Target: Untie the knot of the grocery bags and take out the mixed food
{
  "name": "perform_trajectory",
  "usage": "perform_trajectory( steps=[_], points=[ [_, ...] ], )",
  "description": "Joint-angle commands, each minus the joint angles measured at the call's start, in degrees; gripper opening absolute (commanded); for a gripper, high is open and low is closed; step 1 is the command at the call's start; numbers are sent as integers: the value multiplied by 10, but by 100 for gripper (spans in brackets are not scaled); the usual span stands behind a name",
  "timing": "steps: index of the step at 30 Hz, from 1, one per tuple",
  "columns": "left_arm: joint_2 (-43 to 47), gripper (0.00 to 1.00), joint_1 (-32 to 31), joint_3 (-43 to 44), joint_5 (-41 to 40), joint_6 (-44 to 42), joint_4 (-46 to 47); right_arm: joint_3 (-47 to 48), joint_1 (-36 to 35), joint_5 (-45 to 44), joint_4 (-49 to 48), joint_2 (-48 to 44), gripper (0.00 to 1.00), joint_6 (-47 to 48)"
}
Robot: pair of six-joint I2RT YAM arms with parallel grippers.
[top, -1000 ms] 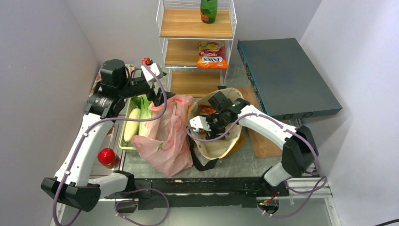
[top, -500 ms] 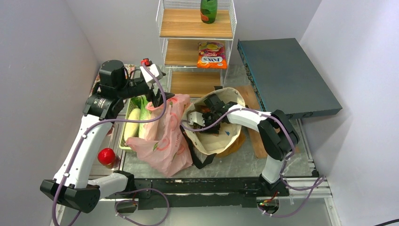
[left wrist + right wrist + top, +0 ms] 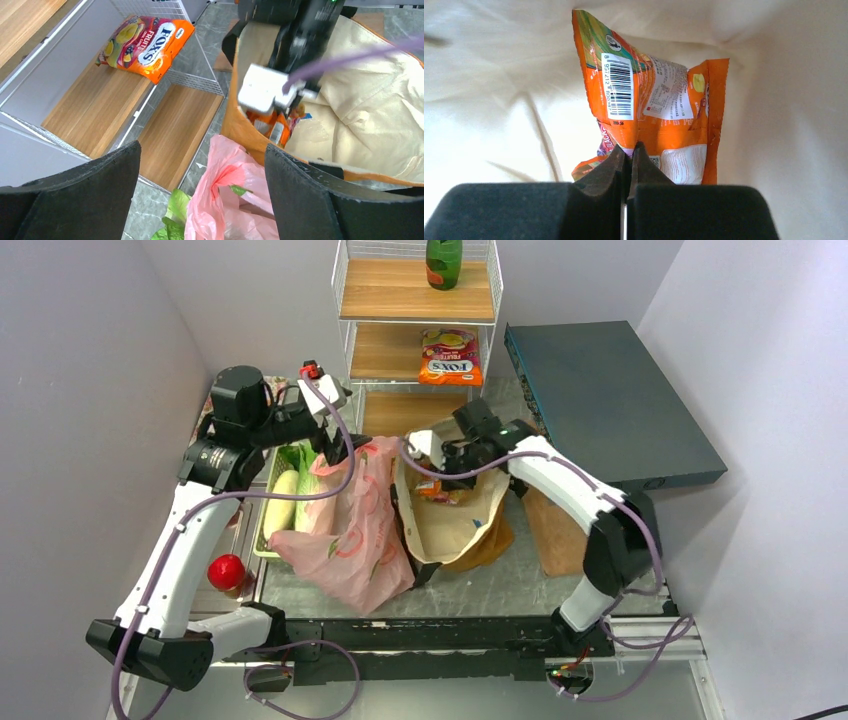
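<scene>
The mustard-brown tote (image 3: 455, 535) lies open mid-table, cream lining (image 3: 380, 100) showing. My right gripper (image 3: 441, 476) reaches into its far end and is shut on the lower edge of an orange snack packet (image 3: 649, 95), pinched between the fingertips (image 3: 629, 150). The same packet (image 3: 272, 125) shows under the right wrist in the left wrist view. The pink plastic bag (image 3: 352, 530) lies left of the tote. My left gripper (image 3: 337, 447) hovers open over the pink bag's bunched top (image 3: 235, 195), not touching it. Green leaves (image 3: 172, 220) poke out beside the bag.
A tray (image 3: 262, 545) at the left holds pale corn (image 3: 282, 498) and leafy greens (image 3: 310, 462). A red fruit (image 3: 227, 572) lies left of it. The wire shelf holds another orange packet (image 3: 450, 357) and a green bottle (image 3: 443, 262). A grey-blue box (image 3: 610, 400) and a wooden board (image 3: 555, 530) are on the right.
The right gripper has closed on the orange packet and drawn back toward the tote's far rim, pulling the tote's mouth out of shape. The left gripper stayed in place and opened slightly wider.
</scene>
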State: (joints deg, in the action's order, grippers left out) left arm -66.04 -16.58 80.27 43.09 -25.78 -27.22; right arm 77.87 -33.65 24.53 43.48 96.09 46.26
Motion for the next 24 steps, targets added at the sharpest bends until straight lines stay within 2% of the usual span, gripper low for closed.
perform_trajectory(
  steps=[1,6,8,11,13,18,24],
  points=[
    [-10,93,6,14,13,18,41,77,30,84,83,-93,0,-14],
    [-23,93,11,34,103,-2,29,132,59,144,100,-130,0,-47],
    [-38,95,1,73,176,-118,-75,166,62,168,107,-135,0,-60],
    [-63,97,-66,124,137,-328,-237,210,63,200,114,-138,0,-73],
    [-66,98,-105,120,96,-381,-253,225,63,225,118,-143,0,-71],
    [-75,99,-165,82,30,-376,-151,260,60,253,132,-152,0,-44],
    [-117,97,-207,91,-37,-265,-33,293,53,285,133,-172,0,-11]
  ],
)
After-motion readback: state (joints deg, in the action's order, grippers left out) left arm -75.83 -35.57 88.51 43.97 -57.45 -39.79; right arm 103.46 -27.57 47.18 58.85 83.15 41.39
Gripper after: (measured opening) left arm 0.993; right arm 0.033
